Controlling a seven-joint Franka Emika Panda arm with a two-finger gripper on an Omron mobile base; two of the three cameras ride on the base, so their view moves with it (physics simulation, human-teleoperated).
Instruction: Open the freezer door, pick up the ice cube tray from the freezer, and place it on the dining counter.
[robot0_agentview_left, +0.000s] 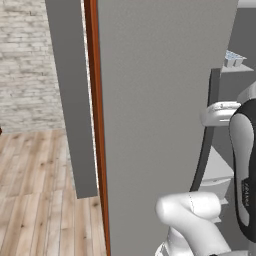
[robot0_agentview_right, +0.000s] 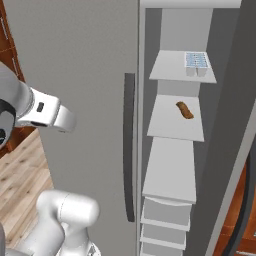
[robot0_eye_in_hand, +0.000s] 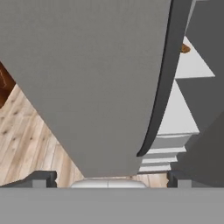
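Note:
The freezer door (robot0_agentview_right: 234, 145) stands swung open at the right, its dark curved handle (robot0_agentview_right: 246, 210) showing low down. Inside the freezer (robot0_agentview_right: 172, 165) are white shelves. The pale blue-white ice cube tray (robot0_agentview_right: 196, 60) lies on the top shelf, at the right side, and appears again as the ice cube tray (robot0_agentview_left: 233, 59) past the panel's edge. My gripper (robot0_eye_in_hand: 109, 180) is open with nothing between its fingertips (robot0_eye_in_hand: 43, 179). It faces the closed twin panel, well left of and below the tray.
The twin grey panel (robot0_agentview_right: 85, 75) with its dark handle (robot0_agentview_right: 129, 145) stays shut to the left of the freezer. A small brown item (robot0_agentview_right: 184, 110) lies on the second shelf. Drawers (robot0_agentview_right: 165, 215) sit at the bottom. Wood floor (robot0_agentview_left: 35, 190) and a brick wall (robot0_agentview_left: 25, 65) lie left.

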